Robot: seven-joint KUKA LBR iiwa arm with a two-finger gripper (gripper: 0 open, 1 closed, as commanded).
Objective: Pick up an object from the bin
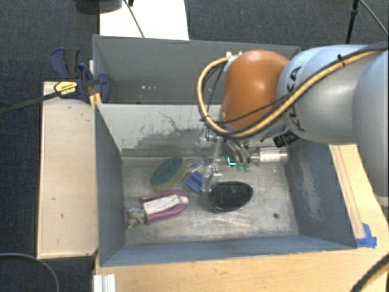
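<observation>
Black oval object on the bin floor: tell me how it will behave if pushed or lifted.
The black oval object lies flat and low, so it probably won't roll or tip; pushed, it would likely slide across the bin floor. Its ribbed-looking top hints at a brush or pad, perhaps light and slightly yielding.

Bin (316, 193) matt grey metal w/ scuffed floor; pink tube (164, 207) glossy plastic.

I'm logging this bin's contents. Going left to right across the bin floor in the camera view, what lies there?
Small grey-brown clump → pink-purple packet → small blue piece → black oval thing. The green disc spans the same stretch as the packet, so it is left out.
</observation>
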